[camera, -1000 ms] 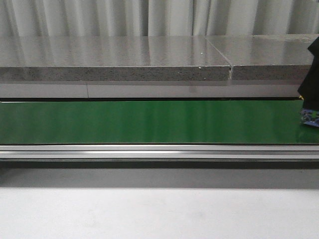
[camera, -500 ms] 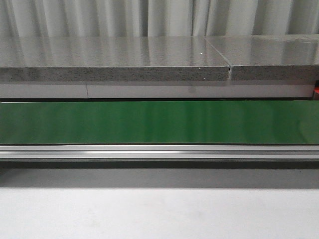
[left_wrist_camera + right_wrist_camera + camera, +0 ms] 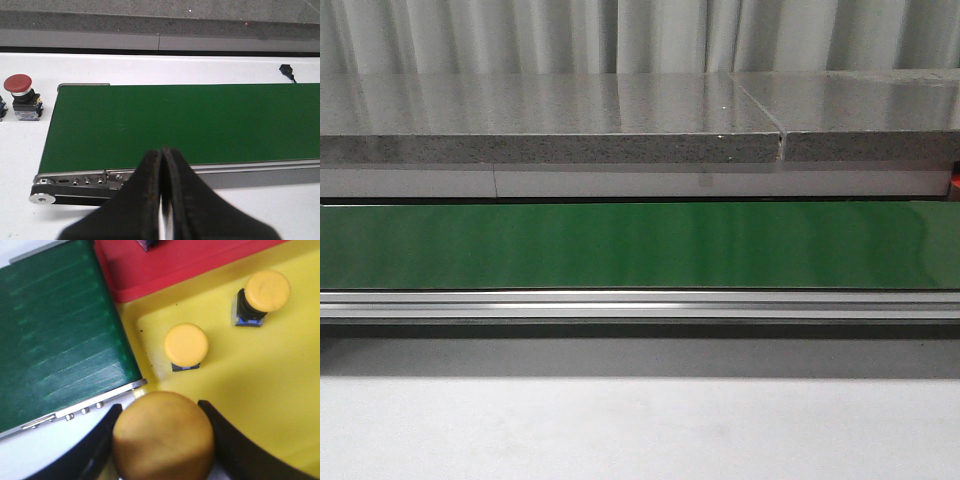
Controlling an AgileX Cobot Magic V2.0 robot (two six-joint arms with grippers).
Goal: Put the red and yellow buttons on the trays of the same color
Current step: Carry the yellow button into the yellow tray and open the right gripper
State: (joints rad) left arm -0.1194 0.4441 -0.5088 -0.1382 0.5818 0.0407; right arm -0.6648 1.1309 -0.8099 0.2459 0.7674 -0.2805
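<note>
Holding a yellow button point(image 3: 164, 437) between its fingers, the right claw point(image 3: 162, 440) hangs over the yellow tray point(image 3: 260, 385), ready to drop it beside two others. Left claw point(image 3: 162, 200) is pinched closed, empty, near the green belt point(image 3: 180, 122); a red button point(image 3: 20, 95) waits on the tabletop point(image 3: 22, 145) beyond the belt's end.
</note>
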